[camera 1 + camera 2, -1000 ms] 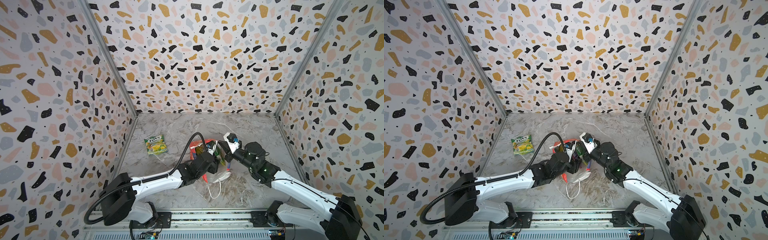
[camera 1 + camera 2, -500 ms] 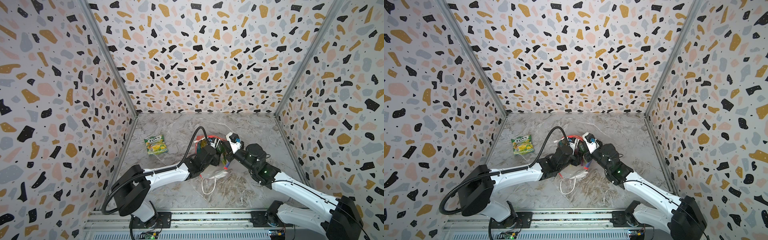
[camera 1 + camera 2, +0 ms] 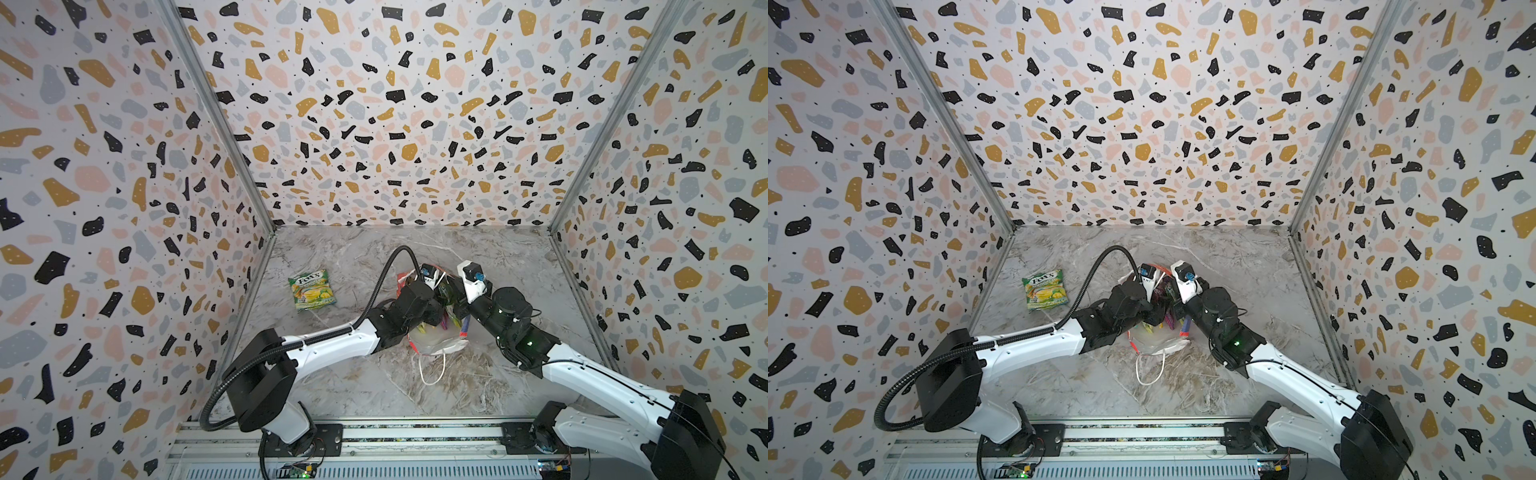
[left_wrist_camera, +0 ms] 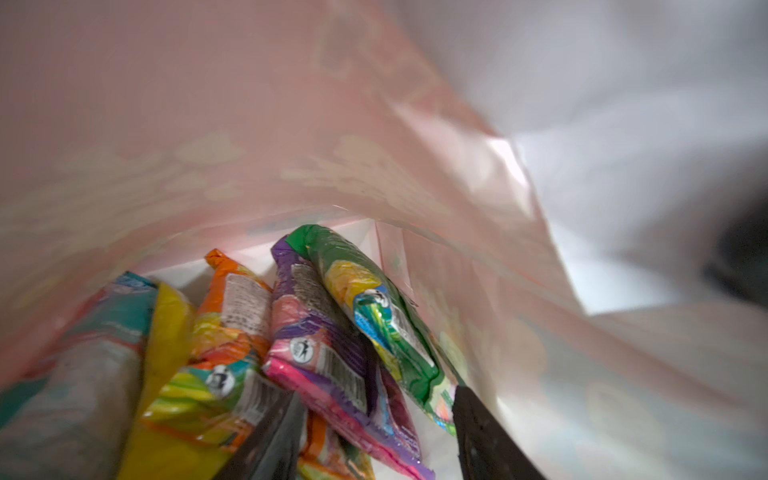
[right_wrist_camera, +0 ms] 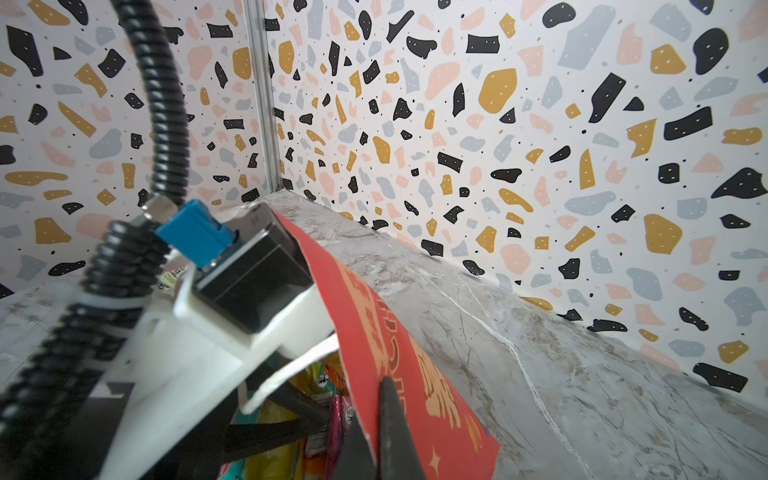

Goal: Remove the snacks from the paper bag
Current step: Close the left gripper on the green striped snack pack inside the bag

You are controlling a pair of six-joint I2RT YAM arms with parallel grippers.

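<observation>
Shows the left gripper reaching well inside the paper bag, jaws parted at a middling width and clamped on nothing that can be seen. Catches the near end of the purple packet lying between the two dark fingers, with the green packet leaning on it, just beside the other finger. Places the orange packet, yellow packet and teal packet alongside, farther from the jaws. Finds all five on edge like files, long axes running straight ahead of the pincer toward the bag's white bottom; calls, on this reading, for a short push forward and a squeeze across the thin faces, no turn of the wrist. Leaves the left arm the nearer one: stretched low over the marble table in both top views, forearm close to level, wrist buried in the bag's mouth. Has the right gripper pinched shut on the bag's red wall, propping it up and holding the mouth agape, arm angled in from the right with its wrist tipped upward. Puts the bag between the two wrists, white cord handle trailing toward the bases. Sets one green-yellow FOX'S packet already out, flat on the table, well apart to the left of the bag.
</observation>
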